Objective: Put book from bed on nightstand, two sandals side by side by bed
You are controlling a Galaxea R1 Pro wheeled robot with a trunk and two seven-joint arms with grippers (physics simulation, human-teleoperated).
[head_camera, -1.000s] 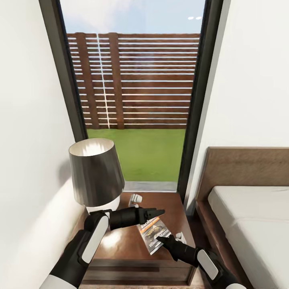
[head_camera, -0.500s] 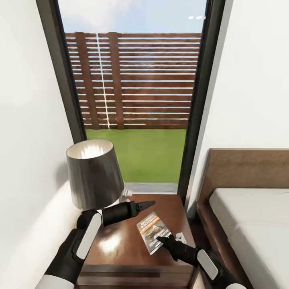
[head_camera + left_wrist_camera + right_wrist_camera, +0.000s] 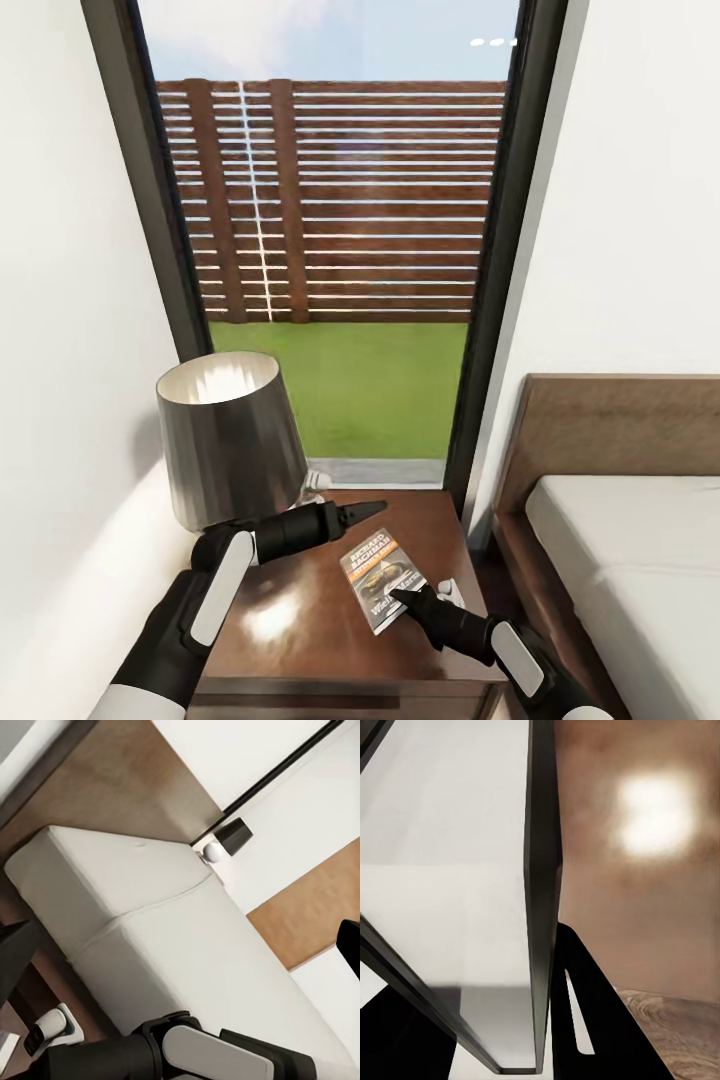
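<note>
Two claws hover over the nightstand: the right claw still pinches the book; the left claw, wide open, has barely moved.

Dark grey book with orange band, glossy dark-brown nightstand, grey lampshade, light grey mattress

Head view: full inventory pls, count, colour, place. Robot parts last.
book: 1, dark grey with orange band, held by the right tool above the nightstand
nightstand: 1, glossy dark brown, between wall and bed
lamp: 1, dark shade, nightstand's rear left
bed: 1, brown frame, light grey mattress, right
window: 1, black frame, fence and grass outside
left tool: open, above nightstand behind book
right tool: tip at the book's near edge, gripping it
</note>
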